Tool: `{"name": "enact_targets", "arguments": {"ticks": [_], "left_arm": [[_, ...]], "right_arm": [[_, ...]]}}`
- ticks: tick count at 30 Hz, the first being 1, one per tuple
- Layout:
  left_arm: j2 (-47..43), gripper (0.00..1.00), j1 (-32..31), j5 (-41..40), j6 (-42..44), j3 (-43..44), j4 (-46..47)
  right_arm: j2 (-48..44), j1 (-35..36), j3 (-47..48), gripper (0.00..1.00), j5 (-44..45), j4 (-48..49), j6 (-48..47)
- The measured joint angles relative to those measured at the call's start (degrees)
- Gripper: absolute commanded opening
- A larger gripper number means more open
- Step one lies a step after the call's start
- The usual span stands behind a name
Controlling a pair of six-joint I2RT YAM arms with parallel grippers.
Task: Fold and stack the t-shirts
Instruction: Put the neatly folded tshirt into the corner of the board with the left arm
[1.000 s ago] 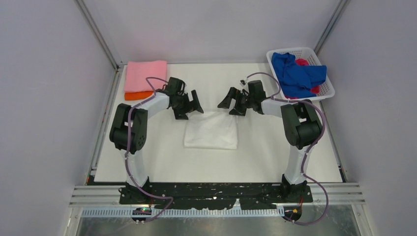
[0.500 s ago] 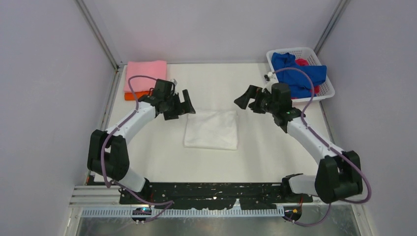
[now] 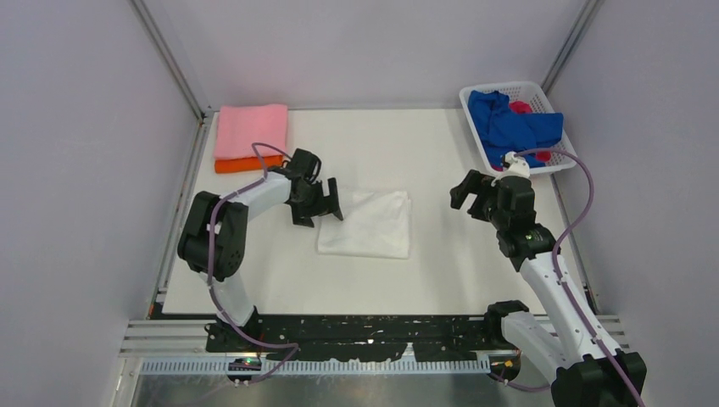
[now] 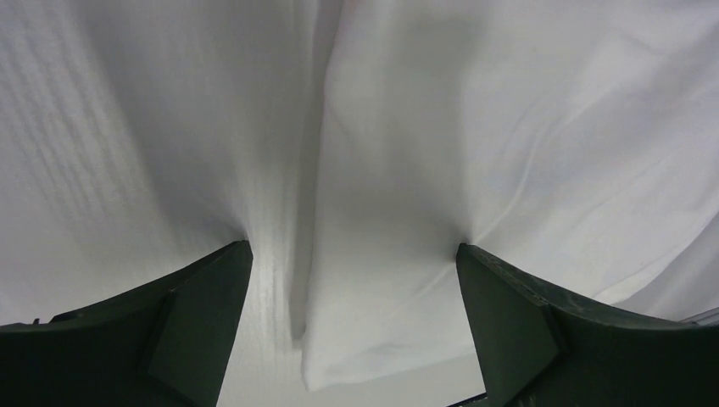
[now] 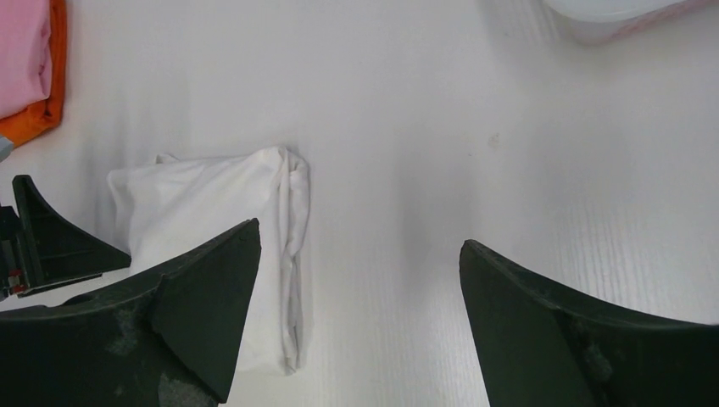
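Note:
A folded white t-shirt (image 3: pixel 366 225) lies flat in the middle of the table. My left gripper (image 3: pixel 320 207) is open at the middle of its left edge. In the left wrist view the jaws (image 4: pixel 352 252) straddle the shirt's edge: the right fingertip (image 4: pixel 475 263) presses on the cloth (image 4: pixel 475 153) and the left one is beside it. My right gripper (image 3: pixel 470 192) is open and empty above bare table right of the shirt, which its wrist view also shows (image 5: pixel 212 212). A folded pink shirt (image 3: pixel 251 131) lies on an orange one (image 3: pixel 237 164) at the back left.
A white lattice basket (image 3: pixel 560 158) at the back right holds a crumpled blue shirt (image 3: pixel 509 127) and a red one (image 3: pixel 522 108). Grey walls and metal posts close in the table on three sides.
My right arm has pulled back from the shirt's far right corner to the right and nearer the front. My left gripper has moved toward the front from the shirt's far left corner.

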Motion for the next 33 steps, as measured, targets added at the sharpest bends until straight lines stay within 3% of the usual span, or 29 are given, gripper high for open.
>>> {"name": "enact_targets", "arguments": {"ticks": [14,18,21,27,33], "left_arm": [[4.33,0.54,-8.55,-6.51,-3.23,4.35,-2.01],[6.38,0.31,-10.6,-8.79,-4.61,6.82,-3.69],[8.17,0.02,-11.34,-8.5,-5.6,9.05,-4.85],[10.78,0.0,-11.96,-10.16,-6.23,14.29,-10.21],[12.63,0.0,-12.74,-20.81,-3.06,21.68,-17.0]], "right_arm": [[-0.04,-0.33,-0.02,0.95,3.74,-4.33,-3.21],[-0.04,-0.33,-0.02,0.95,4.33,-4.66,-3.52],[-0.04,-0.33,-0.02,0.95,4.7,-4.7,-3.65],[-0.07,-0.44,-0.15,0.96,5.42,-4.7,-3.85],[-0.07,-0.44,-0.46,0.95,5.62,-4.57,-4.11]]}}
